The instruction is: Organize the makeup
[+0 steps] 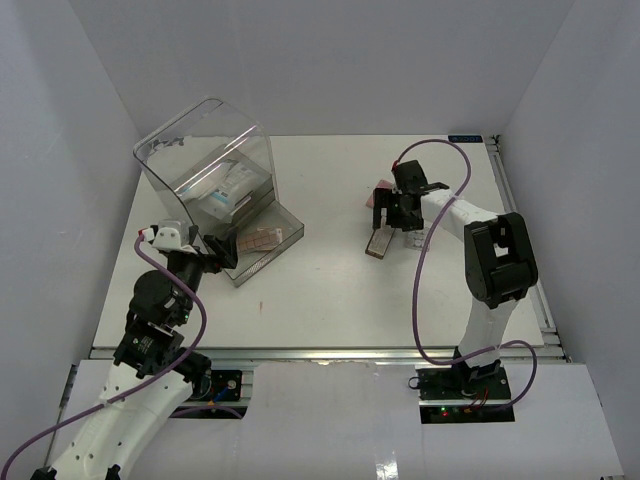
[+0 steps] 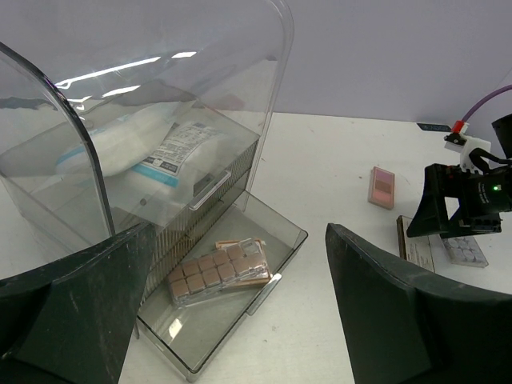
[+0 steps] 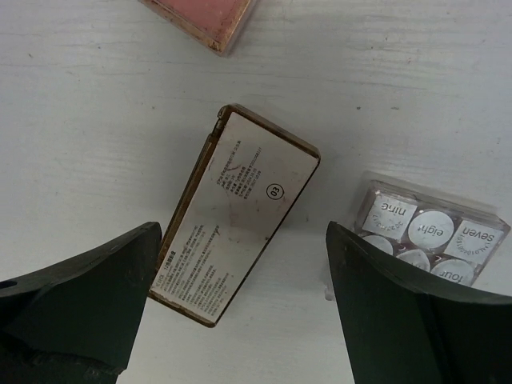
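My right gripper [image 1: 392,220] is open and hovers over a black-gold palette [image 3: 232,248] that lies label side up between the fingers, untouched; it also shows in the top view [image 1: 379,244]. A pink palette [image 3: 206,14] lies just beyond it. A clear multi-pan strip [image 3: 428,232] lies to its right. My left gripper [image 1: 215,252] is open and empty beside the pulled-out drawer [image 2: 284,228]. In the drawer lies a brown multi-pan palette [image 2: 214,270]. Sachets with white-blue print [image 2: 172,152] sit in the box's upper part.
The big clear plastic box [image 1: 205,165] stands at the back left, its drawer [image 1: 285,228] open toward the middle. White walls close in the table on three sides. The right arm's purple cable [image 1: 425,260] loops over the table's right part.
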Action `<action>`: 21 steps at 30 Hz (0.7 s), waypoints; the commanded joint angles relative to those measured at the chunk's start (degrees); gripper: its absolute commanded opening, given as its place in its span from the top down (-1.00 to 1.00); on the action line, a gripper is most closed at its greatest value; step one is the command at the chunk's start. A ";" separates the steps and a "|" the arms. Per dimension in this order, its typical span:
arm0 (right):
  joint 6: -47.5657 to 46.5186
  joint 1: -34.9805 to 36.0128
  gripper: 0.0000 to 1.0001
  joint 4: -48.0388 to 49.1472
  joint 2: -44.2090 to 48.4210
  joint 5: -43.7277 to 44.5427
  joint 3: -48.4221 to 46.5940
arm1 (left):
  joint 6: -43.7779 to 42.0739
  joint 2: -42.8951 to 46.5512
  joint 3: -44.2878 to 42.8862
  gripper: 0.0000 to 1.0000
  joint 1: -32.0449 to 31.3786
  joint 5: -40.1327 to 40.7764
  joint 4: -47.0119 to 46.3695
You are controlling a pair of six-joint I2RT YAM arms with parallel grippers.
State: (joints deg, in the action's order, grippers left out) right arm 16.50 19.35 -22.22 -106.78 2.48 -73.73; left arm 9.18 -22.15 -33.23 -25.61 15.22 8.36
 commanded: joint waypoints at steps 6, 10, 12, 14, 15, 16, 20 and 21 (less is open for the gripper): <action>3.24 3.72 -0.80 0.40 -3.03 7.11 -2.44 | -0.57 -0.52 -0.34 -0.96 0.72 -0.97 -0.71; 3.45 5.21 -0.80 1.03 -4.01 8.61 -1.51 | -0.57 -0.52 -0.43 -0.96 0.91 -1.35 -0.63; 3.45 5.90 -0.82 1.04 -4.72 8.89 -1.70 | -0.57 -0.52 -0.43 -0.96 1.00 -1.51 -0.71; 3.45 6.30 -0.84 1.04 -5.53 9.50 -1.90 | -0.57 -0.52 -0.43 -0.96 1.04 -1.47 -0.71; 3.45 6.46 -0.85 1.04 -5.92 9.85 -1.93 | -0.57 -0.52 -0.43 -0.96 1.08 -1.43 -0.71; 3.33 6.48 -0.90 1.12 -5.94 9.79 -1.82 | -0.61 -0.44 -0.43 -0.96 1.08 -1.38 -0.67; 2.37 6.57 -0.80 2.41 -4.80 7.97 -0.17 | -0.65 -0.35 -0.43 -0.96 1.17 -1.41 -0.70; 2.17 6.54 -0.73 2.80 -4.30 7.46 0.30 | -0.62 -0.35 -0.39 -0.96 1.21 -1.42 -0.68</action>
State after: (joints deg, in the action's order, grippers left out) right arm 18.83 25.78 -21.89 -111.09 11.10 -74.63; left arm 8.97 -22.35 -33.23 -24.86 14.52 8.36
